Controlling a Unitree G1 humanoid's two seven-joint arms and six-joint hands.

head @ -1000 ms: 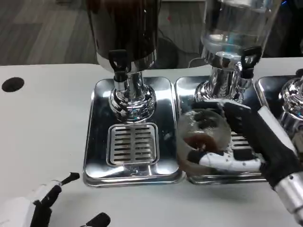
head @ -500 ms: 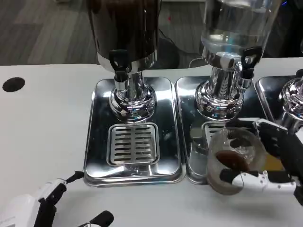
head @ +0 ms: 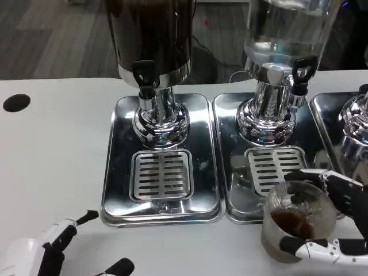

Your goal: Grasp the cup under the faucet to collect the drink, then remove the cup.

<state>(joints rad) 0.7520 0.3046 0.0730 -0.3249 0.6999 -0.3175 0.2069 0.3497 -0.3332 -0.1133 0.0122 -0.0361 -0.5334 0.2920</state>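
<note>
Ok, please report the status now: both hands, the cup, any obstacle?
Right hand holds cup, dark drink inside, at the table's front edge, off the drip grate. Left hand open, idle, low left. Nothing blocking.

You see a clear cup (head: 298,221) with dark brown drink in it, held by the white and black right hand (head: 339,224). The left hand (head: 49,256) is white with black fingertips. The table (head: 52,149) is white, with a black round spot (head: 15,103) near its left edge. Both drip trays (head: 118,172) are shiny silver with striped grates (head: 161,175). The left dispenser (head: 152,43) is dark; the right dispenser (head: 284,34) is clear.
</note>
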